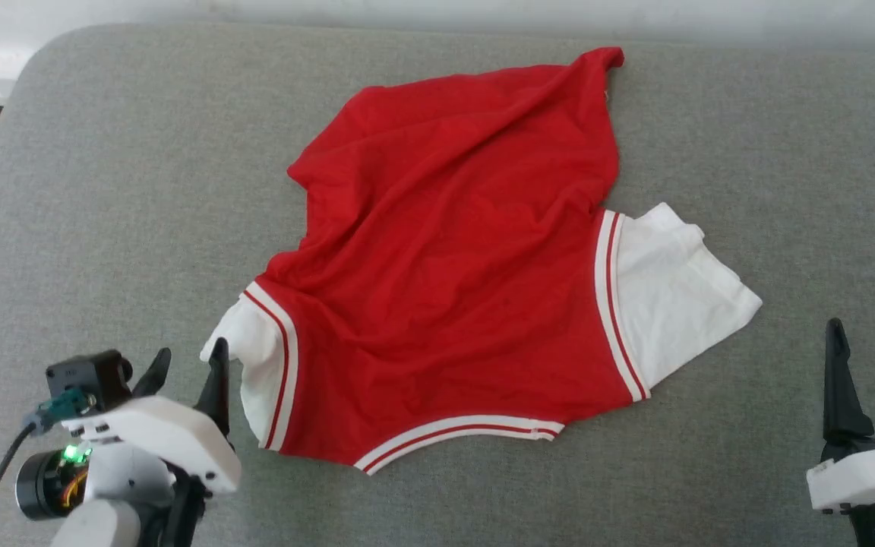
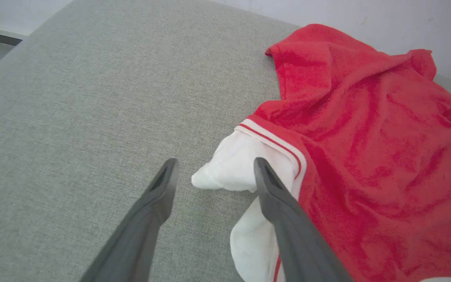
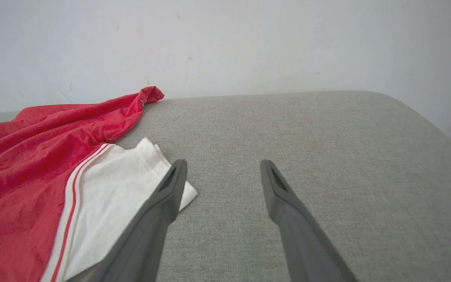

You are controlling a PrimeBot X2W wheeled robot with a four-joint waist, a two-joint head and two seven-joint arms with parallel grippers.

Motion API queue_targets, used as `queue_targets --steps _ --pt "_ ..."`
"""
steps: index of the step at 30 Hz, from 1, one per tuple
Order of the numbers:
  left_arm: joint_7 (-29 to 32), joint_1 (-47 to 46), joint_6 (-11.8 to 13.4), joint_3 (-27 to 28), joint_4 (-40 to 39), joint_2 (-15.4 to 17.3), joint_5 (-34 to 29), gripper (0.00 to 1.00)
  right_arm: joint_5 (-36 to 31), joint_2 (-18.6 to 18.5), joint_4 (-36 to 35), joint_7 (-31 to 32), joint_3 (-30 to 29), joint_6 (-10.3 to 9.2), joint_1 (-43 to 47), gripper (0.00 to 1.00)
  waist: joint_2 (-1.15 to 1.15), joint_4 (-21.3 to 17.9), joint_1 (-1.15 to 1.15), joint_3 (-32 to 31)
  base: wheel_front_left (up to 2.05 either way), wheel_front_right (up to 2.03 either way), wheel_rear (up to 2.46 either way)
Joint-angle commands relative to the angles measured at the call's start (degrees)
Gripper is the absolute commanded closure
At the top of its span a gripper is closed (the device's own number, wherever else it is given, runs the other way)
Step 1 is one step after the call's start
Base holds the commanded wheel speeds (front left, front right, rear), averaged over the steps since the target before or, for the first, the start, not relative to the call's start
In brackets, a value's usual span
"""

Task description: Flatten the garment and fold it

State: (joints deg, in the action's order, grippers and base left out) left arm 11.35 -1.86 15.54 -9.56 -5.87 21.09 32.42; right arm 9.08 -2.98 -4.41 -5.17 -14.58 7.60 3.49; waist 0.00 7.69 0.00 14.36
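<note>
1. Grey padded surface carries the garment, rumpled, with its striped neckline at 6 o'clock in the head view.
2. Right wrist view adds a pale wall behind the far edge. Bare surface lies open toward 3 o'clock.
3. Left gripper, fingers spread, brackets the white sleeve tip at 8 o'clock. Right gripper, likewise spread, sits near the other sleeve at 4 o'clock.
</note>
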Motion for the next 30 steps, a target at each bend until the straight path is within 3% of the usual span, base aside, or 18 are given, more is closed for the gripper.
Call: queue_targets --steps 1,7,10,19,20,21,26,30 --pt "-0.01 -2.64 -1.03 -0.17 2.96 0.03 0.33 0.0 -0.46 0.11 -0.52 0.16 0.09 -0.11 -1.07 0.0 0.0 -0.09 0.0 0.72 0.0 0.0 0.0" --pt "0.6 -7.34 -3.6 -0.98 10.12 -0.53 1.9 0.0 -1.25 0.11 -1.7 1.08 0.07 -0.11 -1.53 0.0 0.0 -0.92 0.0 1.84 0.0 0.0 0.0" --pt "4.18 -9.26 -5.18 -2.89 14.61 -0.35 2.72 0.0 -1.36 0.11 -2.44 1.51 -0.22 -0.11 -1.42 0.0 0.0 -1.53 0.0 2.53 0.0 0.0 0.0" --pt "9.74 -10.54 -7.57 -5.1 17.77 0.36 4.54 0.0 -1.09 0.11 -2.42 1.45 -0.62 -0.11 -1.57 0.0 0.0 -1.8 0.0 3.2 0.0 0.0 0.0" --pt "9.71 -10.59 -7.74 -5.19 18.06 0.28 4.66 0.35 -1.03 0.11 -2.31 1.45 -0.56 -0.11 -1.67 0.0 0.0 -1.78 0.0 3.15 0.0 0.0 0.0" --pt "9.56 -10.64 -7.9 -5.32 18.35 0.22 4.65 1.0 -0.98 0.11 -2.2 1.42 -0.52 -0.11 -1.77 0.0 0.0 -1.75 0.0 3.04 0.0 0.0 0.0" --pt "7.16 -10.62 -8.88 -5.21 18.83 -0.24 4.92 1.0 -0.84 0.11 -1.48 1.13 -0.39 -0.11 -1.67 0.0 0.0 -1.47 0.0 1.69 0.0 0.0 0.0" --pt "1.44 -10.3 -7.87 -2.77 16.46 -0.96 4.86 1.0 -0.61 0.11 -0.69 0.71 -0.09 -0.11 -1.2 0.0 0.0 -1.44 0.0 0.04 0.0 0.0 0.0"
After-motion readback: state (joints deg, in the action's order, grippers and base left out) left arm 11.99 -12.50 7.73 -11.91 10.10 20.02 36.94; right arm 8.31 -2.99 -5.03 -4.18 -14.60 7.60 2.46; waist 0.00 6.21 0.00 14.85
